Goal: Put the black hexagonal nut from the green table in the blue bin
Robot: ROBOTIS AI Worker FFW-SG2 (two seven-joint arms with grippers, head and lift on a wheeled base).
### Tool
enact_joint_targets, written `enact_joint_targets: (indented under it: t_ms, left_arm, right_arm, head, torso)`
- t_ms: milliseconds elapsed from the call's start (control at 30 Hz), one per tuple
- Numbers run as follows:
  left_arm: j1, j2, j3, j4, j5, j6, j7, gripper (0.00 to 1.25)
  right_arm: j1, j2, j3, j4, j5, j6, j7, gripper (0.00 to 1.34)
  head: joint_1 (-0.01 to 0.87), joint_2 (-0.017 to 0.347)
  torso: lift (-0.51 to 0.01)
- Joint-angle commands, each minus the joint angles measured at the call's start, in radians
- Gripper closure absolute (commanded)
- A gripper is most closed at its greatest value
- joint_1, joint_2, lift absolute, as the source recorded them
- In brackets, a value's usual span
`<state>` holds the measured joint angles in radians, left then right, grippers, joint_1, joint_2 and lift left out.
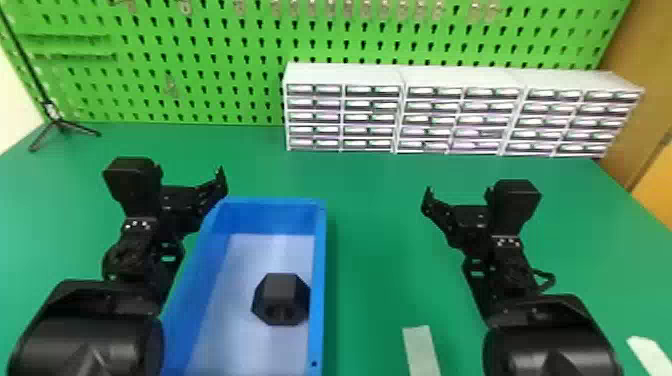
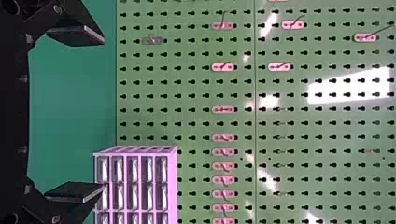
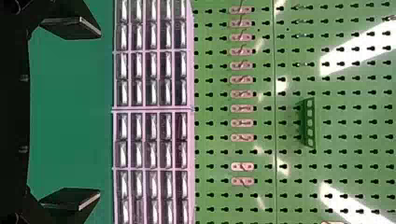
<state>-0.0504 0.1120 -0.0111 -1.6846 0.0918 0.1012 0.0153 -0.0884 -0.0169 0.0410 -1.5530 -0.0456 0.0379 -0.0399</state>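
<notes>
The black hexagonal nut [image 1: 281,300] lies inside the blue bin [image 1: 322,260], against its right wall. My left gripper [image 1: 220,182] is over the bin's back left corner, beyond the nut; my left gripper [image 2: 102,114] has its fingers wide apart with nothing between them. Off to the right of the bin, above the green table [image 1: 380,240], is my right gripper [image 1: 427,200]. In its wrist view the right gripper [image 3: 100,114] is likewise open, holding nothing.
White drawer cabinets [image 1: 400,110] stand along the back right of the table, before a green pegboard [image 1: 200,65]. A black tripod stand [image 1: 60,122] is at the back left. Pale strips [image 1: 421,350] lie at the near right.
</notes>
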Motion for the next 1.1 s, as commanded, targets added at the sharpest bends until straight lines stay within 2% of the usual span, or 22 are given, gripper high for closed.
enact_joint_targets:
  t_ms: [0, 1067]
  left_arm:
    - [0.006, 0.0, 0.0, 0.0, -0.009, 0.002, 0.0, 0.17]
    - [0.024, 0.0, 0.007, 0.0, -0.009, 0.006, 0.0, 0.17]
  right_arm:
    - [0.006, -0.005, -0.004, 0.001, 0.0, -0.001, 0.0, 0.11]
    - [0.016, -0.006, -0.013, 0.008, 0.009, -0.001, 0.0, 0.11]
  head:
    - [0.683, 0.028]
    - [0.683, 0.028]
  torso:
    - [-0.096]
    - [-0.096]
